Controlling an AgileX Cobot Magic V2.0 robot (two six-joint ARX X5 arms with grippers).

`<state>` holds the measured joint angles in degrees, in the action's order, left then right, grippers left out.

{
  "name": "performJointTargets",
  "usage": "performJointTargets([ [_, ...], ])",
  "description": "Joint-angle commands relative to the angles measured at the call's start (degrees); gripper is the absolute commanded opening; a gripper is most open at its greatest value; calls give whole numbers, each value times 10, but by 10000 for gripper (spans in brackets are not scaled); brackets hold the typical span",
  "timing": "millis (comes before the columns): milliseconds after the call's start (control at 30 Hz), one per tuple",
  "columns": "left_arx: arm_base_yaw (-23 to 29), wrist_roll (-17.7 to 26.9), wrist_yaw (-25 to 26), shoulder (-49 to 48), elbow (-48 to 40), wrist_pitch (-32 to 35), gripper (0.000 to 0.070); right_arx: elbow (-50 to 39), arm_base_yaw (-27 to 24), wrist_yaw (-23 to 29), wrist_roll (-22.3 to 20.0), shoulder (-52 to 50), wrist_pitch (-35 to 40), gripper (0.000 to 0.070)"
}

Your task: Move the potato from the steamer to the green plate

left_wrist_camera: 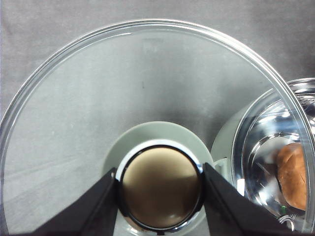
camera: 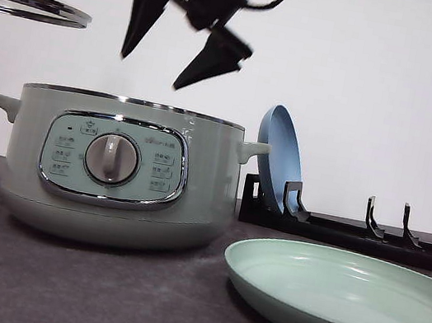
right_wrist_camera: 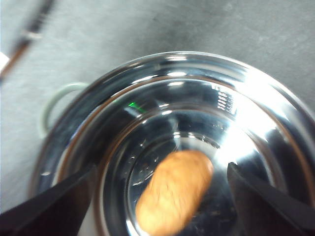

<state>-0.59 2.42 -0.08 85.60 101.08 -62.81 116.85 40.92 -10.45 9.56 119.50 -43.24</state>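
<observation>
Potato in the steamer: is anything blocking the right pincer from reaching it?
Nothing visible. The glass lid is held off to the side by the left pincer, and the right pincer hangs open above the uncovered steamer, potato exposed below.

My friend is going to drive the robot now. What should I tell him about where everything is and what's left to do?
Left gripper: shut on the knob of the glass lid, holding it up in the air, to the left of the steamer.
Right gripper: open and empty, above the open steamer, pointing down.
Potato: lying at the bottom of the steamer's shiny inner pot.
Green plate: on the table to the right of the steamer, nothing on it.
Done: lid is off.
Left: reach in, grab the potato, lift it out, set it on the green plate.
</observation>
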Motion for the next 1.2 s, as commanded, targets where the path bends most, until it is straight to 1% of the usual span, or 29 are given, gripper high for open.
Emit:
performJointTargets([
  [0, 2, 1, 0, -6, 15, 21, 1, 20, 11, 13, 10, 26, 4, 540],
  [167, 2, 1, 0, -6, 15, 21, 1, 22, 23, 53, 10, 56, 3, 550],
  [433, 2, 1, 0, -6, 15, 19, 1, 22, 33, 89, 10, 83, -5, 550],
  [1167, 2, 1, 0, -6, 15, 19, 1, 22, 36, 90, 35, 121, -22, 549],
])
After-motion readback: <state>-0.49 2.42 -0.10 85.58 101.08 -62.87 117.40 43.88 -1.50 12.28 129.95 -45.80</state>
